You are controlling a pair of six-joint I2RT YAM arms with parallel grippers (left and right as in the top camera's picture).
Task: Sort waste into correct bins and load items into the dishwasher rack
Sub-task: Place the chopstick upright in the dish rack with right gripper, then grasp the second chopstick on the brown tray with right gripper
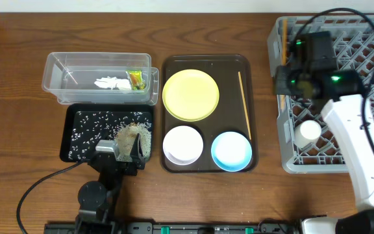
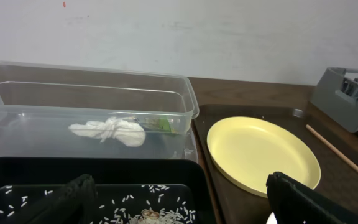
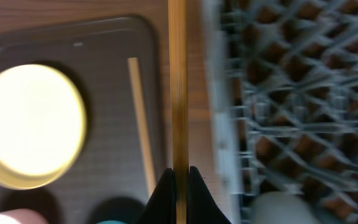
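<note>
My right gripper [image 3: 178,171] is shut on a thin wooden chopstick [image 3: 177,81], held over the left wall of the grey dishwasher rack [image 1: 369,39]; from overhead that gripper [image 1: 284,81] and its chopstick [image 1: 282,42] sit at the rack's left edge. A second chopstick [image 1: 244,104] lies on the brown tray. A white cup [image 1: 308,132] stands in the rack. My left gripper [image 1: 123,153] hangs open over the black tray [image 1: 76,127], near the rice scraps [image 1: 134,138]. The clear tub [image 1: 57,71] holds the napkin [image 1: 112,83] and the wrapper [image 1: 136,79].
The brown serving tray [image 1: 206,62] carries a yellow plate [image 1: 190,95], a white bowl [image 1: 183,144] and a light blue bowl [image 1: 231,151]. In the left wrist view the open gripper [image 2: 179,205] faces the tub [image 2: 17,93] and plate [image 2: 260,149].
</note>
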